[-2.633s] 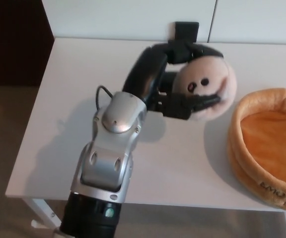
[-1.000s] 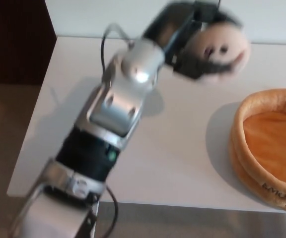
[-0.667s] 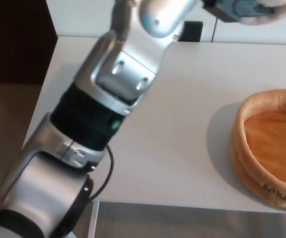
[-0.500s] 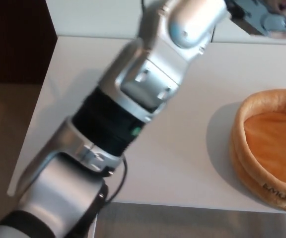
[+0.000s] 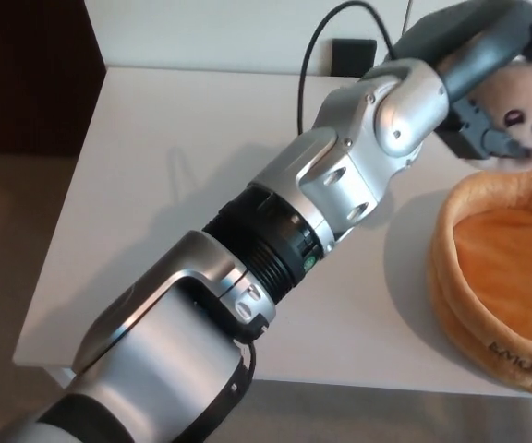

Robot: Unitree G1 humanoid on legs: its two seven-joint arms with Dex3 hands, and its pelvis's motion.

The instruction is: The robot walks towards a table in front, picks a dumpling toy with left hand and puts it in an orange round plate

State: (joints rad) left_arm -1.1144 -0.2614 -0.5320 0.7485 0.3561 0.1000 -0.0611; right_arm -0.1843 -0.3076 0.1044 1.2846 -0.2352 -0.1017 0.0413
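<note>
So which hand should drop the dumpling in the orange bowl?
The left hand. It already grips the dumpling toy just above the far rim of the orange plate. The right hand is not in view.

the arm is smooth silver metal with a soft sheen, ringed by ribbed black plastic. the robot hand looks matt dark plastic. the dumpling is fuzzy pale plush. the plate is soft orange cloth, stitched. the worktop is smooth matt white.
</note>
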